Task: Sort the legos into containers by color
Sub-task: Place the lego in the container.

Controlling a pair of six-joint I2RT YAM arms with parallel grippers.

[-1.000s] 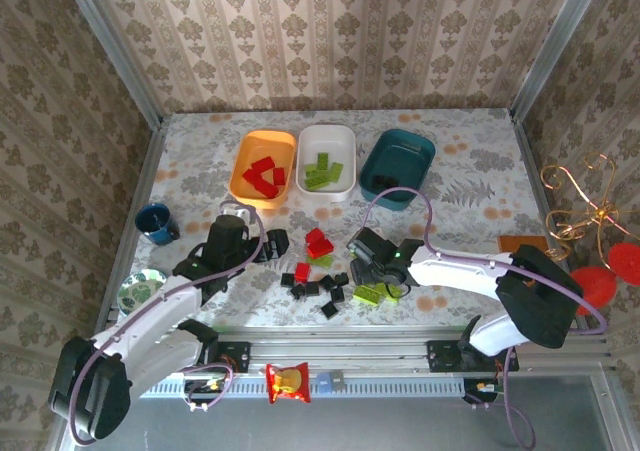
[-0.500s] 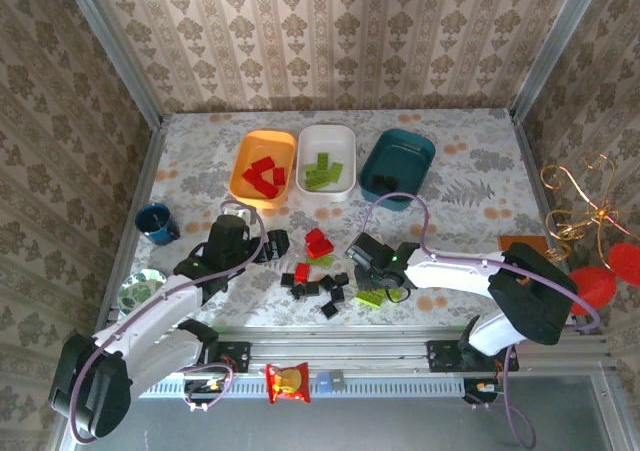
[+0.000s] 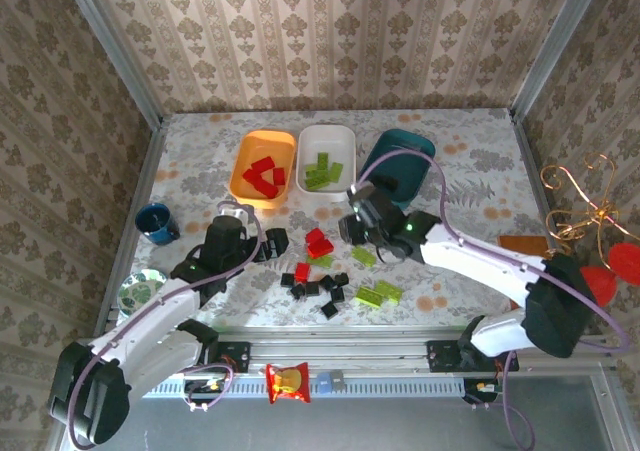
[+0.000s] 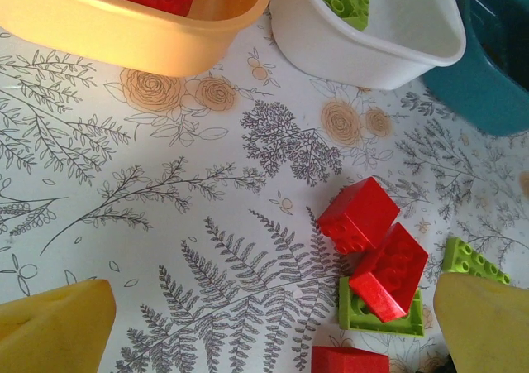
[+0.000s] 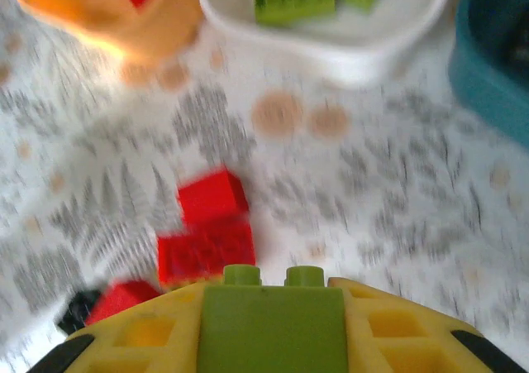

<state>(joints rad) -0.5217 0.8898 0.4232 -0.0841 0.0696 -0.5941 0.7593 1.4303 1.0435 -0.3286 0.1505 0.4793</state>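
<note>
My right gripper point(image 5: 271, 307) is shut on a lime green lego point(image 5: 271, 323), its two studs poking out between the yellow fingers point(image 5: 397, 323). In the top view this gripper point(image 3: 355, 221) hangs just in front of the white tray point(image 3: 327, 131). Left of that stands the orange tray point(image 3: 245, 161) with red legos point(image 3: 265, 174); the teal tray point(image 3: 405, 151) is on the right. My left gripper point(image 3: 275, 243) stands open and low over the table, left of the red legos point(image 4: 359, 214) piled on a green one point(image 4: 380, 315). Black legos point(image 3: 320, 289) and green ones point(image 3: 378, 293) lie nearer the front.
A blue cup point(image 3: 155, 221) stands at the left edge, with a clear round dish point(image 3: 140, 291) nearer the front. A snack packet point(image 3: 287, 381) lies on the front rail. A gold wire ornament point(image 3: 585, 206) and a red disc point(image 3: 600, 286) sit off the table's right side.
The right gripper closed on a green lego from the front pile, lifted it and carried it back toward the white tray. The left arm has stayed put.
</note>
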